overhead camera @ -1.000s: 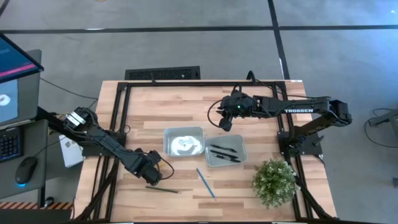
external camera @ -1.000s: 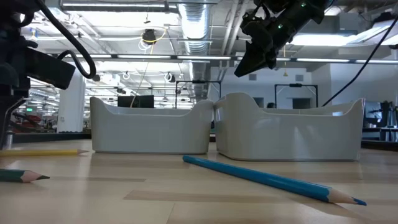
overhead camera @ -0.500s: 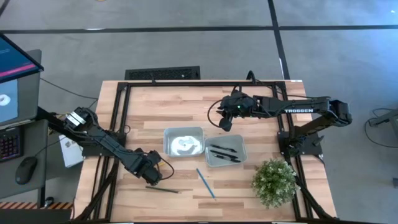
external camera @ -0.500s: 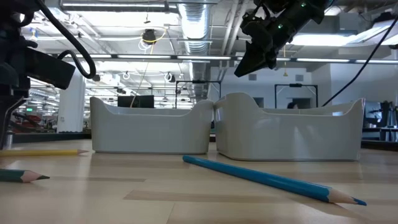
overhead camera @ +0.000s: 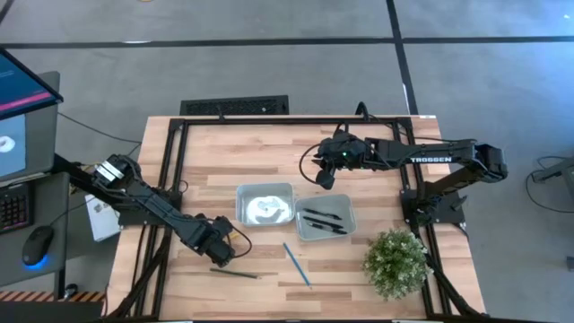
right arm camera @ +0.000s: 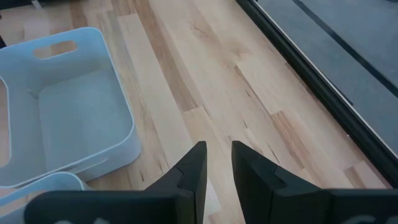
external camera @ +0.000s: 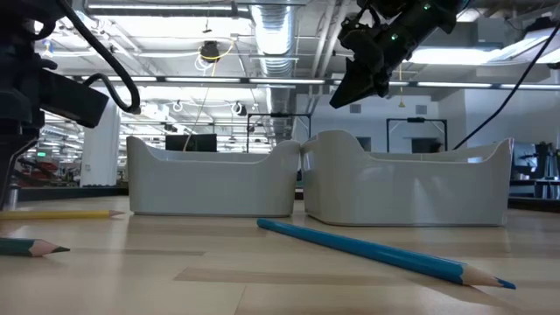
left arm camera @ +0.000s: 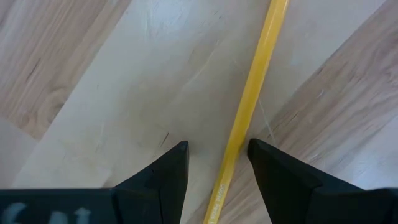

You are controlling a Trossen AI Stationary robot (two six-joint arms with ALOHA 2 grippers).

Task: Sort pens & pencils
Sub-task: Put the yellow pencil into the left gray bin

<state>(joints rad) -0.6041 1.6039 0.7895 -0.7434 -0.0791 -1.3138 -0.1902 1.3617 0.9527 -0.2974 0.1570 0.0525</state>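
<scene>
My left gripper (overhead camera: 218, 253) is low over the table's near left part, open. Its fingers stand on either side of the yellow pencil (left arm camera: 252, 106), which lies flat on the wood and runs close past one finger. The grey-green pencil (overhead camera: 235, 273) and the blue pencil (overhead camera: 297, 264) lie flat near the front edge. The black pens (overhead camera: 323, 220) lie in the right-hand white bin (overhead camera: 352, 220). My right gripper (overhead camera: 323, 179) hangs in the air beyond that bin, holding nothing, with a narrow gap between its fingers (right arm camera: 198, 163).
A second white bin (overhead camera: 239, 206) stands left of the pen bin with no pencils in it. A potted plant (overhead camera: 395, 262) sits at the near right corner. A black frame runs around the table. Bare wood lies between the bins and the far edge.
</scene>
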